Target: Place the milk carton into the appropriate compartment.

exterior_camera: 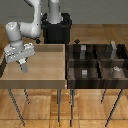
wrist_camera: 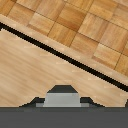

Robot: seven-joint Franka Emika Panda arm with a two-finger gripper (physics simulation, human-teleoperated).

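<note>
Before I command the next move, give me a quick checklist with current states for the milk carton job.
1. Gripper above the light tray, at the exterior view's left: ok.
2. Jaws' state known: ok, closed on the carton.
3. Milk carton in the grasp: ok; the pale shape under the gripper is the carton.
4. Grey shape at the wrist view's edge identified: cannot tell.
5. Dark bin in view, small grey blocks in its compartments: ok.
6. Right compartment picked out: cannot tell.
</note>
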